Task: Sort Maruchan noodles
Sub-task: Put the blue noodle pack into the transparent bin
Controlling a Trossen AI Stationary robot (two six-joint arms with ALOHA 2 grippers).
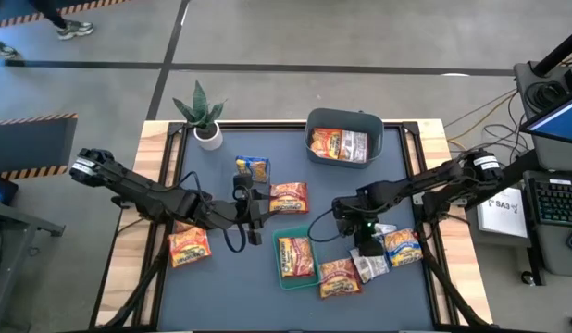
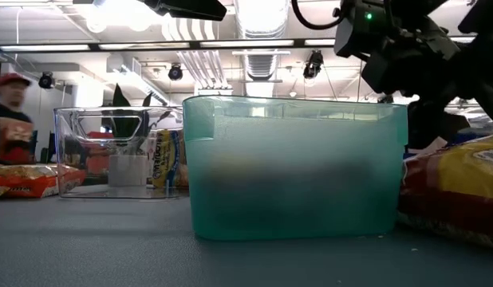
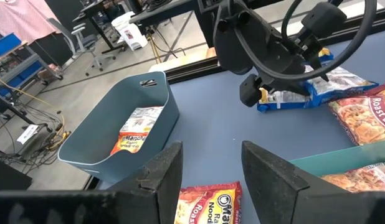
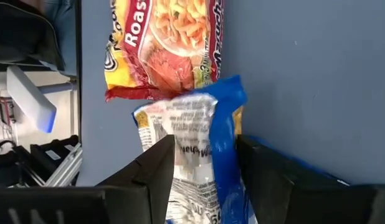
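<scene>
My right gripper [image 4: 205,140] is part open over a blue and silver noodle packet [image 4: 202,124] at the table's near right [image 1: 369,266]. A red and yellow packet [image 4: 161,50] lies just beyond it. My left gripper [image 3: 211,149] hovers open over the table's middle [image 1: 254,208] with nothing between its fingers; a red packet [image 3: 211,205] lies below it. The green tray [image 1: 295,257] holds a red packet. More packets lie loose: one blue and yellow [image 1: 252,168], one red [image 1: 289,197], one orange [image 1: 189,245], one blue [image 1: 404,247]. My right gripper holds its two fingers apart over the blue and silver packet, not yet pinching it. The fingers slant down from the table's right side and point along the packet. Its far end [image 4: 174,106] meets the red and yellow packet; it is not lifted.
The grey-blue bin [image 1: 344,139] at the far right holds packets [image 3: 133,134]. A potted plant [image 1: 205,116] stands at the far left. In the low view a clear container [image 2: 111,151] stands behind the green tray [image 2: 294,167].
</scene>
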